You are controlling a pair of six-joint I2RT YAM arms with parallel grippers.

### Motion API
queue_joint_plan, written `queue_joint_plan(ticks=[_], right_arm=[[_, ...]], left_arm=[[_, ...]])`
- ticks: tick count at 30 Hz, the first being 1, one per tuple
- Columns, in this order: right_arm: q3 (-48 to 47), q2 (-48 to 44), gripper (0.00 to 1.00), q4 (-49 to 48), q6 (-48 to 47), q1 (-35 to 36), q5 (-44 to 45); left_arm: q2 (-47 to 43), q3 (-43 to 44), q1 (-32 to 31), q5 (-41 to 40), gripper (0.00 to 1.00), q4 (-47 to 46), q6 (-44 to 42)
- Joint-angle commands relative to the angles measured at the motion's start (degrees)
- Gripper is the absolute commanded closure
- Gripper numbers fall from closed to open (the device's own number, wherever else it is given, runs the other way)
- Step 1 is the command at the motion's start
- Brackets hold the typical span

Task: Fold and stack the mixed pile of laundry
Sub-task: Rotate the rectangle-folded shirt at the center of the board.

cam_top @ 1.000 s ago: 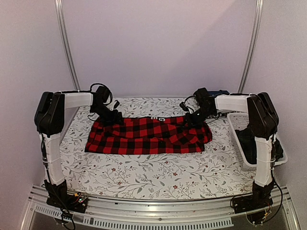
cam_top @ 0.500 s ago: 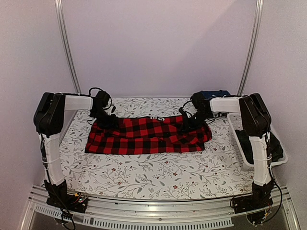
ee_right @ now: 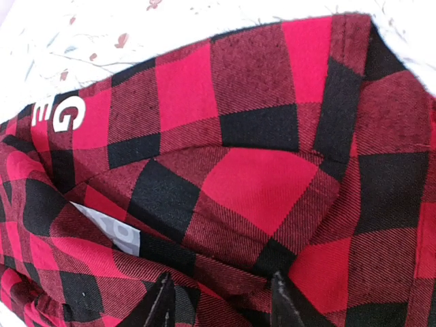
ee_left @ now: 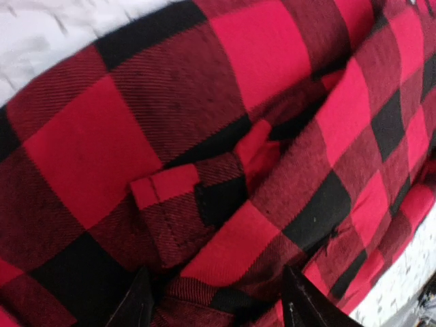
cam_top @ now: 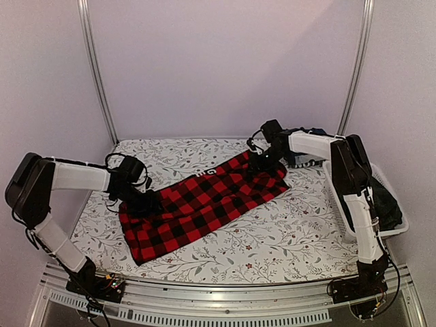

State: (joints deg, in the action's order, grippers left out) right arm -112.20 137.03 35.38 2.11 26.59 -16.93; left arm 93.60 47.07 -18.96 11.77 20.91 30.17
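While left gripper (ee_left: 218,304) and right gripper (ee_right: 221,303) each open over the flannel shirt (cam_top: 204,204), I log a basket (cam_top: 390,231) at right. Floral table cloth (cam_top: 286,235) beneath; pale walls (cam_top: 225,68).

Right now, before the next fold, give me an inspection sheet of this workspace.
Surface: floral cloth, lying flat.
Job's things: shirt, a long band lying diagonally; dark garments in the basket.
Clutter: basket at the right edge.
Grippers: left jaws at the shirt's near-left end, right jaws at its far-right corner; each pair stands apart with cloth between, grip not confirmable.
Cables: black cables looping at both wrists.
Surroundings: plain walls, two metal poles.
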Motion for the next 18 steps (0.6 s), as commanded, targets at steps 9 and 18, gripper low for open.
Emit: queue_joint_plan(ticks=[9, 18], right_arm=[[9.9, -19.6, 0.44, -1.4, 6.8, 0.2, -6.0], [24.0, -20.7, 0.57, -6.7, 18.2, 5.6, -7.3]], left_arm=[[-8.3, 15.3, -9.1, -6.6, 0.26, 22.9, -4.4], [12.8, 27.3, -9.7, -7.6, 0.42, 19.5, -19.7]])
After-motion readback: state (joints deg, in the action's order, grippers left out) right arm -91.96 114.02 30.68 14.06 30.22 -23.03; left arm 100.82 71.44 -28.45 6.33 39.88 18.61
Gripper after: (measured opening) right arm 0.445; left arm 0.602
